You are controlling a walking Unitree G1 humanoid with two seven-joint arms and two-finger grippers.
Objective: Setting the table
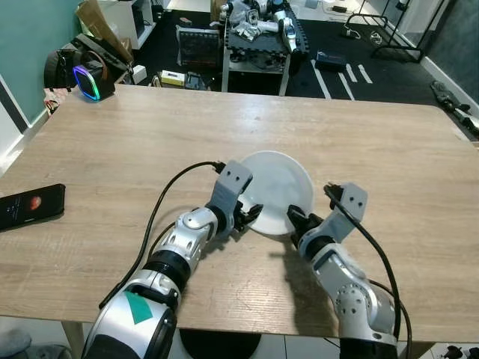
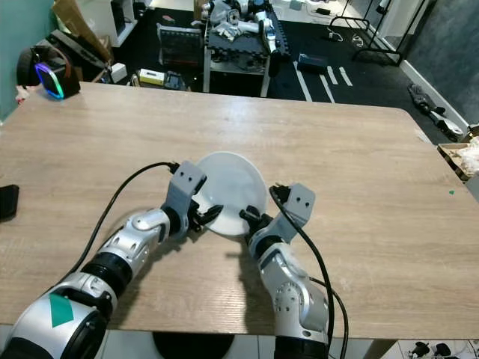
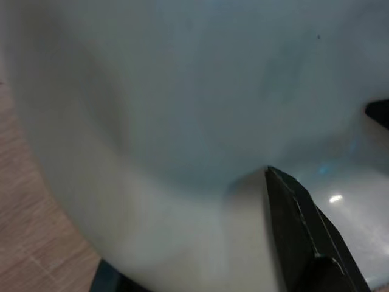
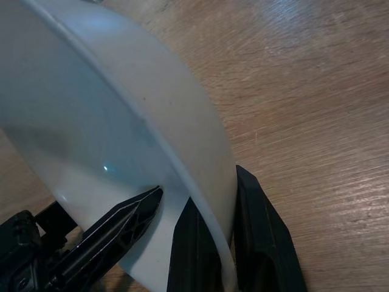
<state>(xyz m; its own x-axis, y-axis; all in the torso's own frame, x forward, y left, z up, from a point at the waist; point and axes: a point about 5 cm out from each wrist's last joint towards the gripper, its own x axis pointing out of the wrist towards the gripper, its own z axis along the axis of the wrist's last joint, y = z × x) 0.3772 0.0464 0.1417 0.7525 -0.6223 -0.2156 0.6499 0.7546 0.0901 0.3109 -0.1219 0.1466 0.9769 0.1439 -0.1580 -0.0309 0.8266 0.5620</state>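
Both arms reach in from the bottom of my head view, elbows bent, meeting at the white plate in the middle of the wooden table. The left gripper is open around the plate's near-left rim, the right gripper pinches its near-right rim, one finger on each side. The left wrist view is mostly blurry white, so the plate's edge there is hard to make out. A phone is cut off at the left edge.

Two silver, segmented arms are showing black joint bands, the left arm wearing a green marking near its shoulder. Black cables are looping to grey wrist camera brackets above each black-fingered hand.
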